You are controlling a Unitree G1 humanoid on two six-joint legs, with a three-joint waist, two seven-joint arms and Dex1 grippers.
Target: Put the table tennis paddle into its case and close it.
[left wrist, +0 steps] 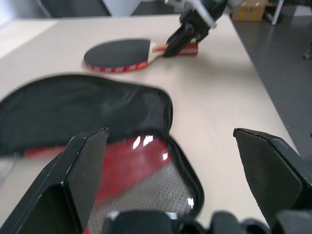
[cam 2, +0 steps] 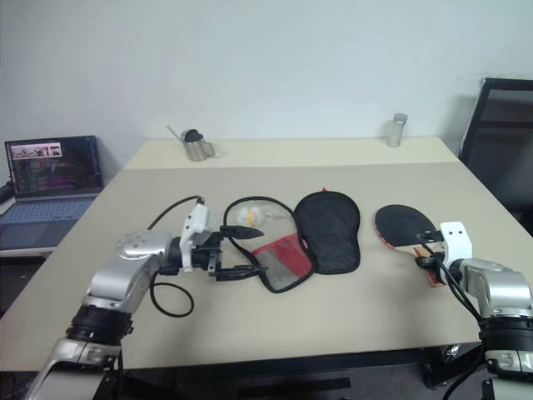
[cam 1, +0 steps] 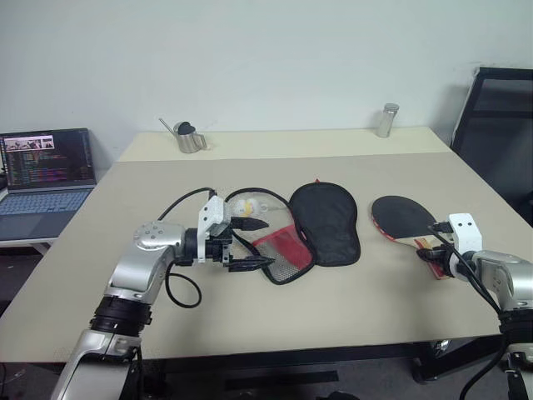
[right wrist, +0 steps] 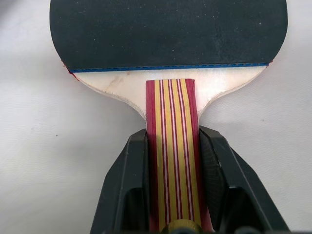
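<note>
The right pincer (right wrist: 173,161) clamps the striped handle of the stiff, light paddle (right wrist: 168,34), the sensible hold; the left pincer (left wrist: 170,170) gapes wide over the floppy case (left wrist: 87,107) at nine o'clock.

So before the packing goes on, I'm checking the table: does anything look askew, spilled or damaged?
Nothing stands out. The soft black and red fabric case lies unzipped and flat, and the black-faced wooden-handled table tennis paddle lies flat with the right gripper closed on its handle.
</note>
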